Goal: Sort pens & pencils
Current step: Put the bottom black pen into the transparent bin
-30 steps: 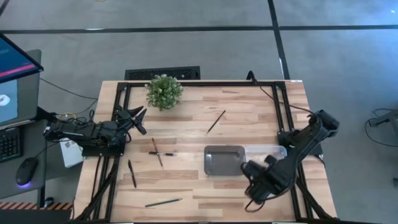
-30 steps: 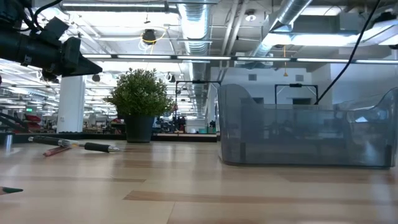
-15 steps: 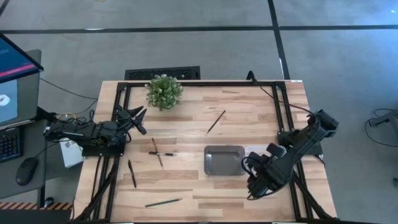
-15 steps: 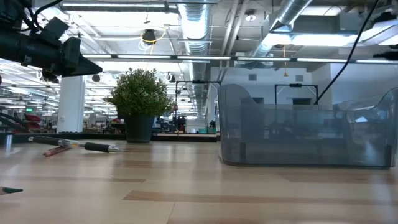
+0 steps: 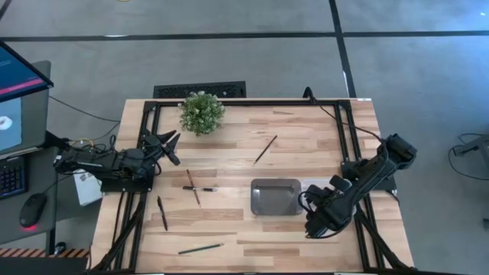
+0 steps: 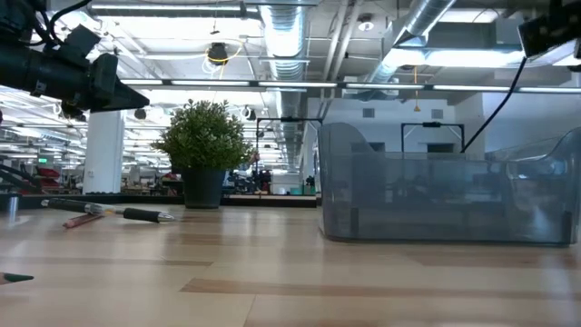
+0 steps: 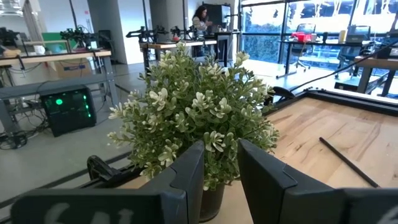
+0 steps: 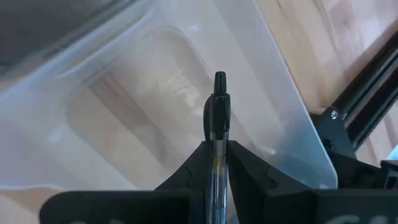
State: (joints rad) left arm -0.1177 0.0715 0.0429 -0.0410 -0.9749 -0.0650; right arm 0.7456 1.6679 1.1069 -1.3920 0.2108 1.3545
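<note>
The right gripper, clamped on a pen, has swung in over the clear bin beside the grey plastic tray, so a drop looks close; left gripper waits part-open by the plant.

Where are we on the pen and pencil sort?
Done: nothing visibly sorted; the grey plastic tray looks bare. In hand: the right hand is shut on a pen above the clear bin. Left: two pencils, a black pen and a crossed pair lie on the table. The left hand waits near the plant.
</note>
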